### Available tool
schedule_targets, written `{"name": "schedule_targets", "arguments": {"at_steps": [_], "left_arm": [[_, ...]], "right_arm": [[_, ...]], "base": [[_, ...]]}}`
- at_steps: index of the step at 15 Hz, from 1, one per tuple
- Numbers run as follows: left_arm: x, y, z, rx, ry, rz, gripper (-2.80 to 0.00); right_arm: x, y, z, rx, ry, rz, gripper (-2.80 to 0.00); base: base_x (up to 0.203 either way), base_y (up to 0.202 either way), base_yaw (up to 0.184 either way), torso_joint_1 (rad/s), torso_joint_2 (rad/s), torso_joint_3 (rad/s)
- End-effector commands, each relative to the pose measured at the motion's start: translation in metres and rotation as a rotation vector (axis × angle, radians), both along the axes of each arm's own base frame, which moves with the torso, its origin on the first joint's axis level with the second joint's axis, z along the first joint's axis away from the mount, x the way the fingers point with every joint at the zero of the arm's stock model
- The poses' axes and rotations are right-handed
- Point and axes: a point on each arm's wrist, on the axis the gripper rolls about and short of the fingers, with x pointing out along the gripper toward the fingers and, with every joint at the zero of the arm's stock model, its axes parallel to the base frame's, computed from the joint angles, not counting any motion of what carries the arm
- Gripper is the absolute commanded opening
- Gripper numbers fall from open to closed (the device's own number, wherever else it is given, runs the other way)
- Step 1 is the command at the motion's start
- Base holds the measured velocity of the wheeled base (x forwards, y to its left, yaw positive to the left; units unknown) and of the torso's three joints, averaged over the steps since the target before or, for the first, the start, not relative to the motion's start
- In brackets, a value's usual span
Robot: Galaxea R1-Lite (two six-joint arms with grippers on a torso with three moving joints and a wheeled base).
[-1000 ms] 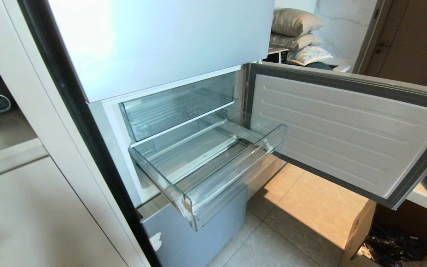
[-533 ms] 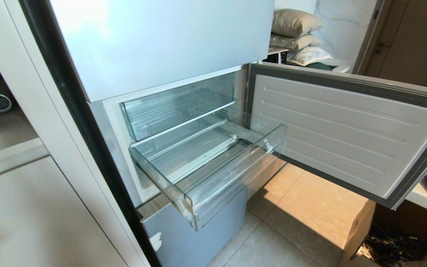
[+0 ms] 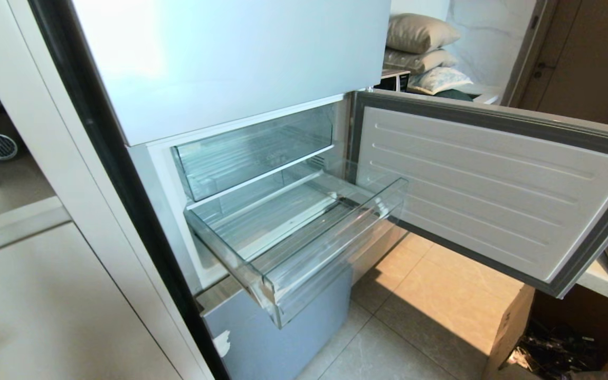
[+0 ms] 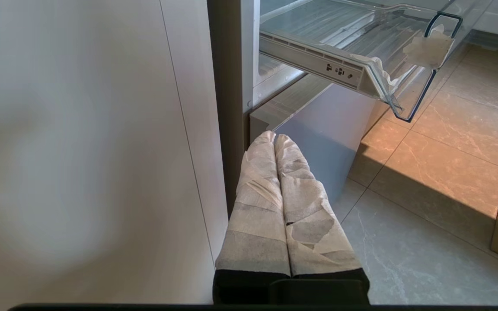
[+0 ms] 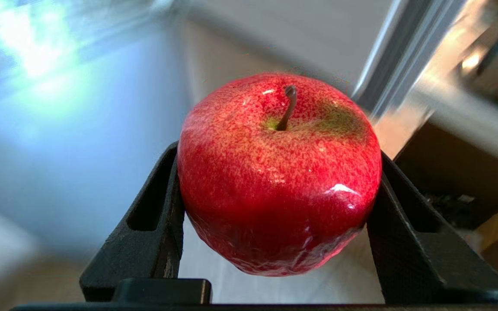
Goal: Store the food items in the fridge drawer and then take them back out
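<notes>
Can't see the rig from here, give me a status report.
Right gripper shut on red apple, low right of fridge. Left gripper shut, held back in front of fridge's left edge. Fridge drawer pulled out, empty, path unobstructed.

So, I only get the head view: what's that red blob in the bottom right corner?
Observer: A red apple, clamped between the right gripper's black fingers.
Operator: Where's the other arm?
Observer: The left gripper is shut and held back in front of the fridge's left edge, clear of the pulled-out drawer.
Operator: Anything odd on that drawer?
Observer: Crumpled white tape is stuck on its front wall.
</notes>
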Motion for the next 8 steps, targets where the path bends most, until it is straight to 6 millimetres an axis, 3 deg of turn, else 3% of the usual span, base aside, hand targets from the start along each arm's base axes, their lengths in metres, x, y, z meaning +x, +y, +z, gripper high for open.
{"name": "schedule_targets", "arguments": {"at_steps": [1,5,8], "left_arm": [[0.000,0.000,0.000,0.000,0.002,0.000,-2.80],[0.000,0.000,0.000,-0.001,0.002,0.000,-2.80],[0.000,0.000,0.000,-0.001,0.002,0.000,-2.80]], "right_arm": [[-0.033,0.001,-0.028,-0.006,-0.043,0.048,-2.80],[-0.052,0.001,-0.047,-0.042,-0.165,0.061,-2.80],[-0.052,0.001,-0.050,-0.065,-0.146,0.064,-2.80]], "base": [[0.000,0.000,0.000,0.000,0.00,0.000],[0.000,0.000,0.000,0.000,0.00,0.000],[0.000,0.000,0.000,0.000,0.00,0.000]]}}
